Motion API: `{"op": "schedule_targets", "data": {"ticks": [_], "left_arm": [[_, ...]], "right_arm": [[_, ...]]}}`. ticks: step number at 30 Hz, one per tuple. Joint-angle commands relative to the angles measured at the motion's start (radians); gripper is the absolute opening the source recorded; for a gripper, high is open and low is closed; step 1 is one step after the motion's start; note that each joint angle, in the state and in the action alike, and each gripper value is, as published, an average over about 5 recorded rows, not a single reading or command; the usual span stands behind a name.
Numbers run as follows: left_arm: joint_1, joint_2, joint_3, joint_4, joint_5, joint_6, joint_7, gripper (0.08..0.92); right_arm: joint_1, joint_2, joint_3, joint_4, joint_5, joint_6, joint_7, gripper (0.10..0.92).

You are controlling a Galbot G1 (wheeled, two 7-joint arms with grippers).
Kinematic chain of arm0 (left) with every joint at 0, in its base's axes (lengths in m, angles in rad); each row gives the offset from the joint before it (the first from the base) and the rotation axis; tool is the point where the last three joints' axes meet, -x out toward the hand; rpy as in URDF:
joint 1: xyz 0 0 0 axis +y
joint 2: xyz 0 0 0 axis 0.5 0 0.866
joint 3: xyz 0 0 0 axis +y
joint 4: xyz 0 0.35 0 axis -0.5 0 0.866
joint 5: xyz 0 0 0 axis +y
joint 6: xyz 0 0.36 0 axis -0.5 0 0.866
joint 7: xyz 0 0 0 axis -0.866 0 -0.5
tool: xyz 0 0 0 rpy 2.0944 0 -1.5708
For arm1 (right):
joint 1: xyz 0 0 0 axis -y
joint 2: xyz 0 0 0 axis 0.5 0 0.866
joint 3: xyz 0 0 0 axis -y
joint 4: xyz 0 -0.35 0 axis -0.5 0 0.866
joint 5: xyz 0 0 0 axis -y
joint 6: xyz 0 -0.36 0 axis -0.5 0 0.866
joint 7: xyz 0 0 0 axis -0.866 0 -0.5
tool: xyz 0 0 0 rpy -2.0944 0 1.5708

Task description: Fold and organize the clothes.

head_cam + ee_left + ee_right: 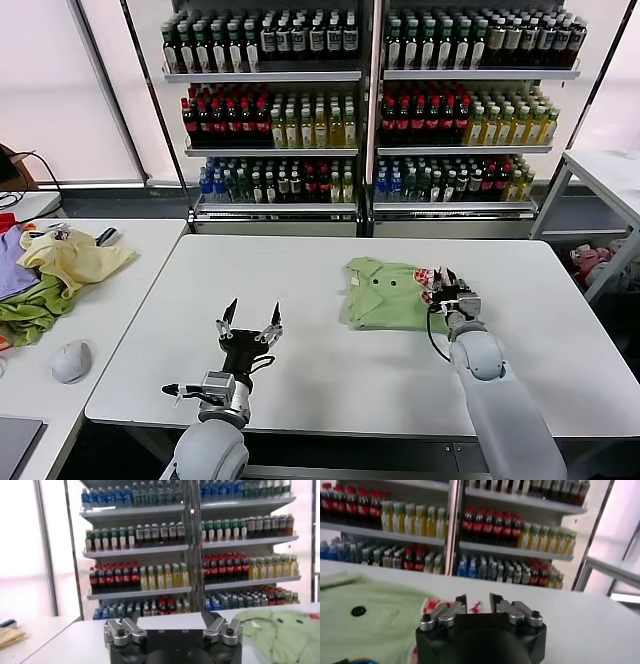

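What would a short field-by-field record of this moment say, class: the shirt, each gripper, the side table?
shirt: light green shirt, folded, lying on the white table
right gripper: right gripper at the shirt's right edge, by the red-and-white patch; fingers narrowly apart
left gripper: left gripper open above bare table, left of the shirt
side table: pile of other garments, computer mouse

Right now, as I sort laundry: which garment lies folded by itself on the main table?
The light green shirt, folded beside the right gripper. The pale yellow, darker green and purple garments lie heaped on the side table.
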Motion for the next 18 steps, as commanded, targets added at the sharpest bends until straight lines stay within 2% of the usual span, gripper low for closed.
{"op": "schedule_targets", "data": {"ticks": [1, 12, 15, 18], "left_arm": [[-0.004, -0.005, 0.01, -0.018, 0.034, -0.009, 0.009, 0.823], [0.019, -0.042, 0.025, -0.056, 0.056, -0.014, 0.041, 0.823], [0.036, -0.047, 0.029, -0.072, 0.057, -0.012, 0.051, 0.823], [0.052, -0.051, 0.033, -0.083, 0.065, -0.014, 0.06, 0.823]], "right_arm": [[-0.218, -0.055, 0.123, 0.255, -0.027, 0.133, -0.019, 0.437], [-0.602, -0.037, 0.324, 0.64, 0.059, 0.07, -0.116, 0.753], [-0.689, -0.026, 0.348, 0.696, 0.058, 0.076, -0.133, 0.807], [-0.729, -0.016, 0.357, 0.724, 0.057, 0.089, -0.137, 0.821]]}}
